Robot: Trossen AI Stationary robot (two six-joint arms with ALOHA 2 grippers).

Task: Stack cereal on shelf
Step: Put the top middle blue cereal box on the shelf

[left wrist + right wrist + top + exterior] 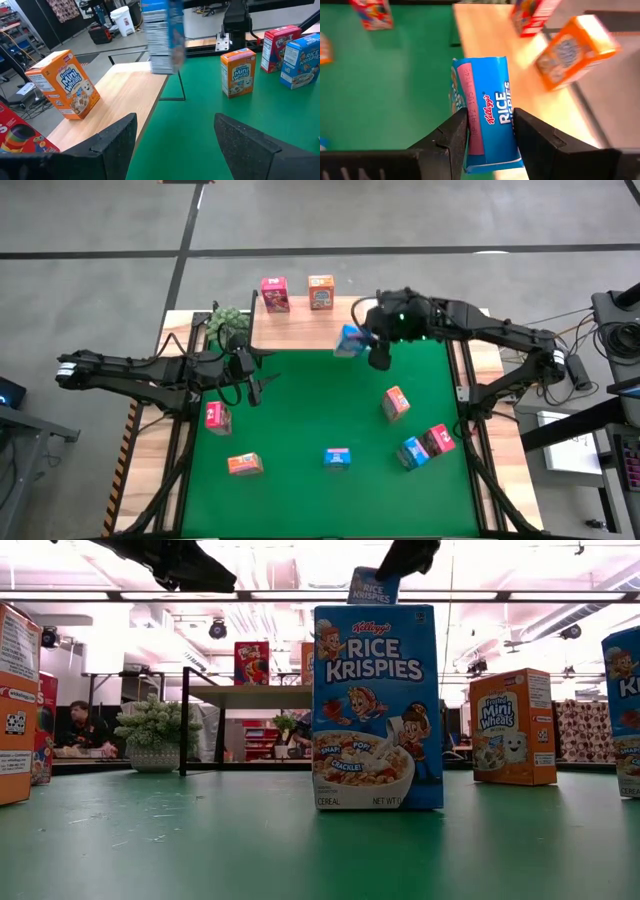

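We're seeing the right gripper [490, 137] clenching a blue Rice Krispies box [351, 340] over the shelf [300, 330] edge; left gripper [175, 137] is hanging released nr the plant [228, 321].

Nine small cereal boxes in all: three pink-red [274, 293], three orange [321, 291] and three blue [337, 458], along with one light wooden shelf [300, 328], one green mat [320, 410], one small green plant [229, 322] and two dark robot arms [130, 370].
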